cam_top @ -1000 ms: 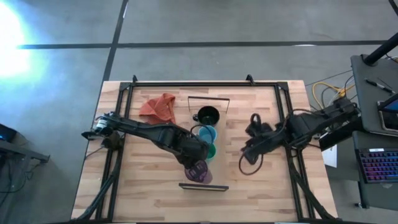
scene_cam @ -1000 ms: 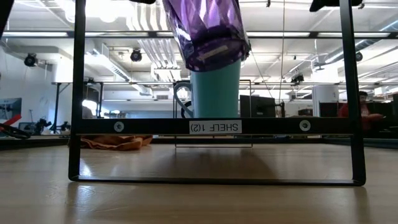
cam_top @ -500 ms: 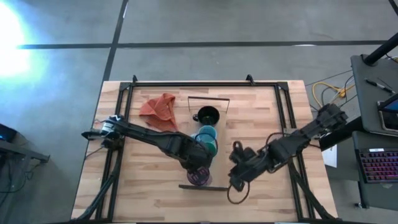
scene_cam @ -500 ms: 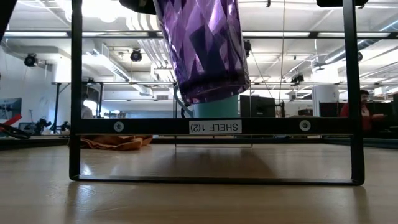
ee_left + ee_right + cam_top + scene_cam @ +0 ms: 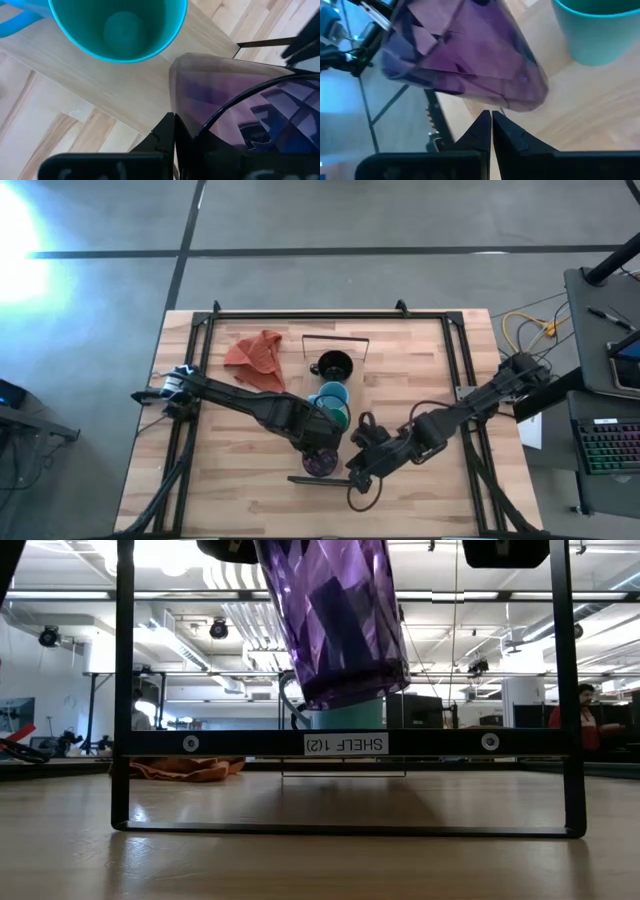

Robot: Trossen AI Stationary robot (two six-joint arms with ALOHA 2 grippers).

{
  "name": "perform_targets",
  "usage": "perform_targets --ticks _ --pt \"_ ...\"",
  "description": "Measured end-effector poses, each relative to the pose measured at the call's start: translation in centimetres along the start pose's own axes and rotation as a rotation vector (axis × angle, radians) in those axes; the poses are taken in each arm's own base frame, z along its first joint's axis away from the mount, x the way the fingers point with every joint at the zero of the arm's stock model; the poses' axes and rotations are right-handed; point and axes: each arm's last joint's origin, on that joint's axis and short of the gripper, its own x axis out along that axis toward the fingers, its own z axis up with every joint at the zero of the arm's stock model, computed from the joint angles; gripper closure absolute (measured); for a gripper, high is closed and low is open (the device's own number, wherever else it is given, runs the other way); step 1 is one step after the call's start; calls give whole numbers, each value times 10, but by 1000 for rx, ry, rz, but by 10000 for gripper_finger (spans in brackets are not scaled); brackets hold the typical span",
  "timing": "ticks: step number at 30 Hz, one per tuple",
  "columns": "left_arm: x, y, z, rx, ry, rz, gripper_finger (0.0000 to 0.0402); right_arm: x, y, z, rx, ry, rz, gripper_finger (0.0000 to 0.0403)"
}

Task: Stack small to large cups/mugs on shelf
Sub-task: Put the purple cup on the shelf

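The shelf (image 5: 329, 442) is a narrow light board on dark end rails (image 5: 345, 744). On it stand a black cup (image 5: 333, 365), a light blue cup (image 5: 333, 393) and a green cup (image 5: 342, 418) in a row. My left gripper (image 5: 315, 448) is shut on the purple cup (image 5: 340, 630), which hangs tilted above the shelf's near end. My right gripper (image 5: 489, 120) is shut just right of the purple cup (image 5: 460, 55), with its fingertips close under the cup's base. My left gripper holds the purple cup by its rim (image 5: 176, 95), coming from above. One finger (image 5: 167, 137) lies outside the wall; a dark shape shows through the wall on the inside. The cup hangs tilted, lifted clear of the shelf. I cannot tell whether my right gripper touches the cup.
An orange cloth (image 5: 255, 352) lies on the table at the far left of the shelf. The green cup (image 5: 120, 35) stands just beyond the purple one. Dark frame rails (image 5: 195, 380) run along the table's left, right and far sides.
My right gripper has swung toward the table's left and near edges, up to the purple cup, and has shut. My left gripper has carried the purple cup toward the shelf's near end, and the cup has come more upright.
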Motion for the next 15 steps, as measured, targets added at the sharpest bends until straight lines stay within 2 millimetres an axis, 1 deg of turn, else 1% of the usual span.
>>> perform_targets --ticks 4,12,15 --pt "-1 -1 0 8 -11 -3 393 4 -1 -1 -2 0 -16 394" --pt "1 -1 -1 12 -9 2 333 8 -3 -2 -5 6 -26 394" --pt "2 -1 -1 12 -7 1 319 8 -4 -2 -6 1 -31 394"
